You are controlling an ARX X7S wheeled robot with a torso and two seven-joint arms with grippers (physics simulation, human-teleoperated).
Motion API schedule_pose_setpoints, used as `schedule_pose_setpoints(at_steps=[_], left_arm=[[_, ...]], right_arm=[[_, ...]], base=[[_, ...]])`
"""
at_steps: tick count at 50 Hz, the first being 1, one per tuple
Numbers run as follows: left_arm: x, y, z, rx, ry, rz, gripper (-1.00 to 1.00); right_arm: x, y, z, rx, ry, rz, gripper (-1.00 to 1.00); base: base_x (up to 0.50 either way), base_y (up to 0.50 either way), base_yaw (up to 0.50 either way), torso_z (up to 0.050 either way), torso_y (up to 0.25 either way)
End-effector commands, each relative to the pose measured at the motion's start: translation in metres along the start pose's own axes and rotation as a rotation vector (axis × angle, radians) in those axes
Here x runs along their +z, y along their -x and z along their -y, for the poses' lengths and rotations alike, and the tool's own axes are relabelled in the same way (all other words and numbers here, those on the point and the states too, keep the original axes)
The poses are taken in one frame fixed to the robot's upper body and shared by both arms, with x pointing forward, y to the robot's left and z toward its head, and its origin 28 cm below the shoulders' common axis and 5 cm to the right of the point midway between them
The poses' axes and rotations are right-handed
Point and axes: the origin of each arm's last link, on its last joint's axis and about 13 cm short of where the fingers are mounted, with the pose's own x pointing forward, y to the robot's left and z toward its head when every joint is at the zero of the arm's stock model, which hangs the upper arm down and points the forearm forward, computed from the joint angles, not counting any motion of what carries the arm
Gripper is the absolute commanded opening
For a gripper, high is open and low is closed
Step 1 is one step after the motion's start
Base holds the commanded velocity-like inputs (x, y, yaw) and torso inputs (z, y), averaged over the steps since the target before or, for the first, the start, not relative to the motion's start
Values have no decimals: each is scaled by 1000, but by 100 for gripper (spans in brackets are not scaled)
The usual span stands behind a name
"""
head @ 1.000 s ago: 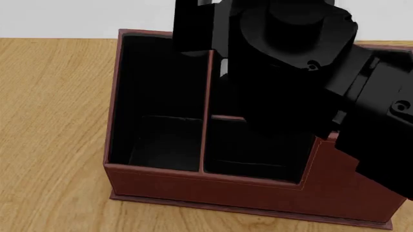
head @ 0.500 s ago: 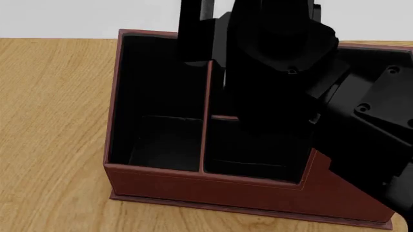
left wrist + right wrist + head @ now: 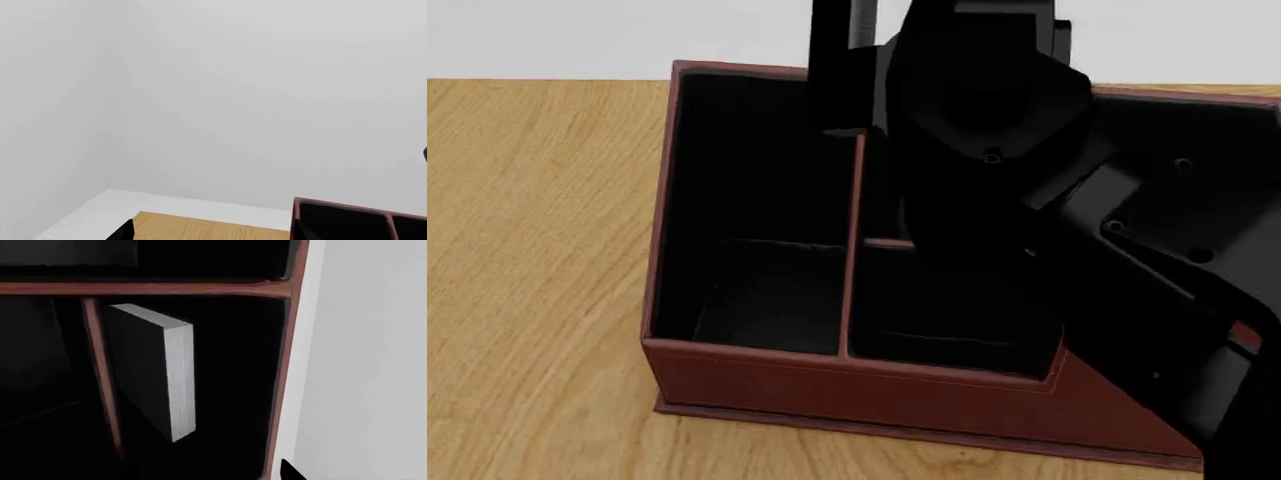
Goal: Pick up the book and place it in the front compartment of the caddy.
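The book [image 3: 150,370], black with a pale page edge, stands tilted inside a cell of the caddy [image 3: 854,385], leaning on a red divider [image 3: 100,375] beside the outer wall. My right gripper [image 3: 207,476] is open and apart from the book, with both fingertips showing. In the head view my right arm [image 3: 988,150] covers the caddy's back right and hides the book, so I cannot tell which cell holds it. My left gripper [image 3: 213,237] is open and empty, held high, with the caddy's rim [image 3: 333,206] below it.
The caddy stands on a wooden table [image 3: 534,250] with a pale wall behind. Its one long left cell and the near right cell look dark and bare. The caddy's near right corner wall slopes up taller.
My right arm has swung over the caddy: its wrist moved left and slightly down in the head view while the forearm dropped lower at the right. The caddy has not moved.
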Motion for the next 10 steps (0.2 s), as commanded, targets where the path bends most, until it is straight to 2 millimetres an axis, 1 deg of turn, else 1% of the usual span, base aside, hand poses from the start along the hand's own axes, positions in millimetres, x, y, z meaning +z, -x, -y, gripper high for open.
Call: schedule_pose_setpoints(at_steps=[1,10], left_arm=[[0,1,0,1,1,-1,100],[0,1,0,1,0,-1,100]], right_arm=[[7,-7,-2,-14,0,-4,100],[4,-5,-4,-14,0,-2,100]], base=[[0,0,0,0,0],[0,0,0,0,0]])
